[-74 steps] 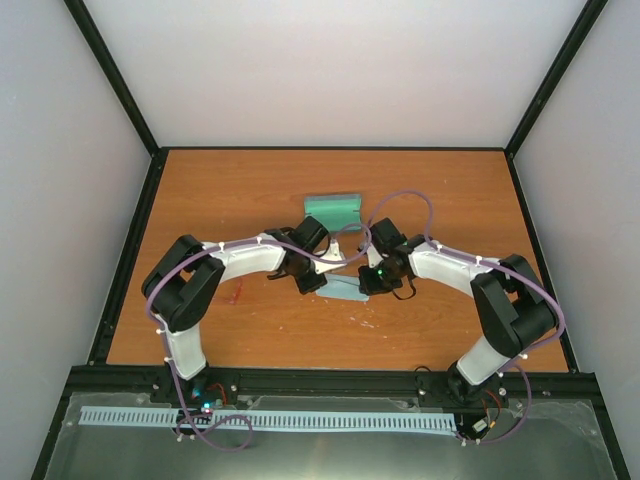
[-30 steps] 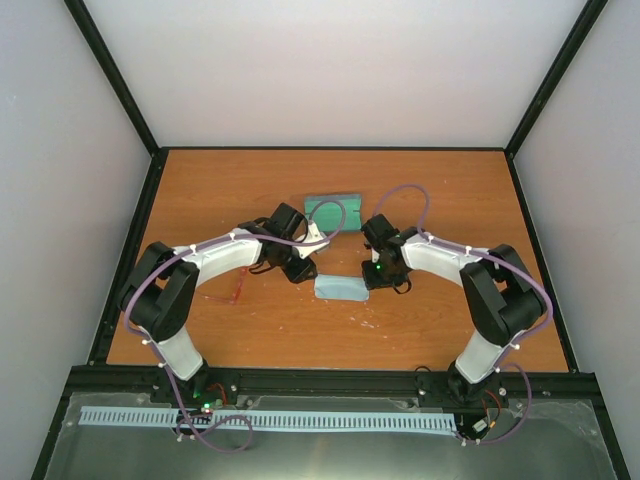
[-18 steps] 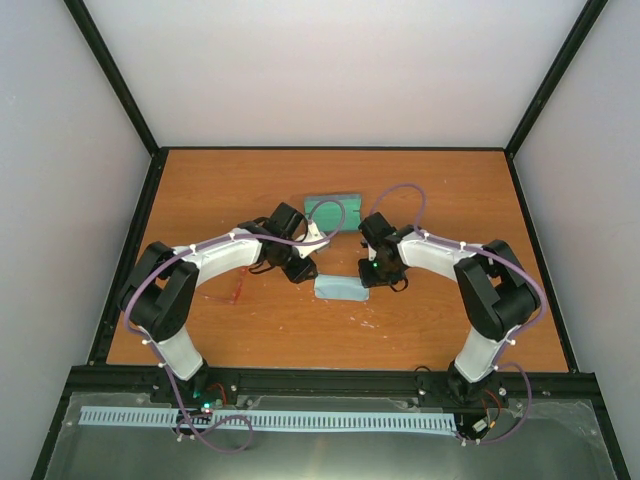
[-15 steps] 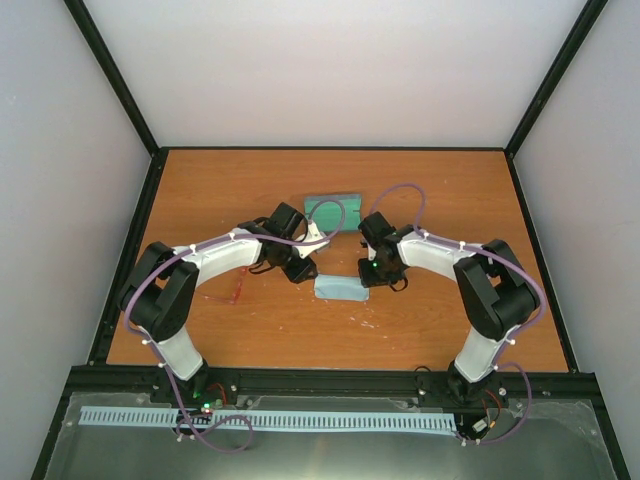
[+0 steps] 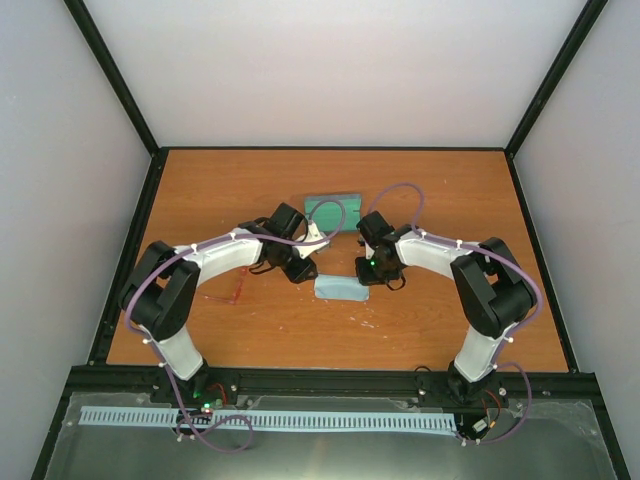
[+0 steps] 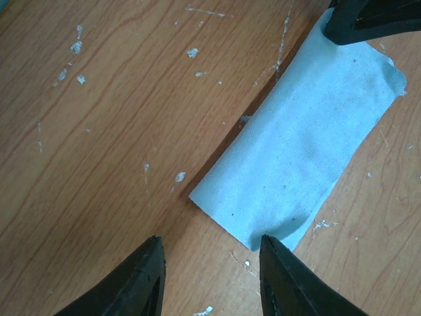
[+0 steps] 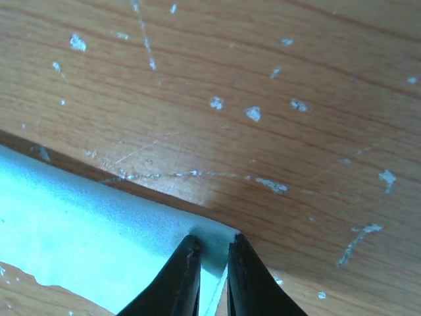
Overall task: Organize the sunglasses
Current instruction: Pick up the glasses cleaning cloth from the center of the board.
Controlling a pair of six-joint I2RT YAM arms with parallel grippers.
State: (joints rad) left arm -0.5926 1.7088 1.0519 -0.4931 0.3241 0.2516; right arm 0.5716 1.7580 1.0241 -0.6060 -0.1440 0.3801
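The red-pink sunglasses (image 5: 228, 293) lie on the table at the left, beside the left forearm, and no gripper touches them. The light blue cloth (image 5: 340, 288) lies folded into a strip between the two grippers. My left gripper (image 5: 303, 272) (image 6: 210, 240) is open just above the table, at the strip's left end (image 6: 302, 151), with one fingertip (image 6: 273, 247) over its corner. My right gripper (image 5: 366, 275) (image 7: 212, 240) is closed on the strip's right corner (image 7: 99, 243). It also shows in the left wrist view (image 6: 371, 20). The teal-green case (image 5: 332, 211) lies behind the grippers.
The orange wooden table (image 5: 420, 330) is boxed in by a black frame with white walls behind and at both sides. The table surface shows white scuffs and scratches (image 7: 263, 181).
The left gripper has pulled back to the left off the cloth. The right gripper has crept left onto the cloth's right corner.
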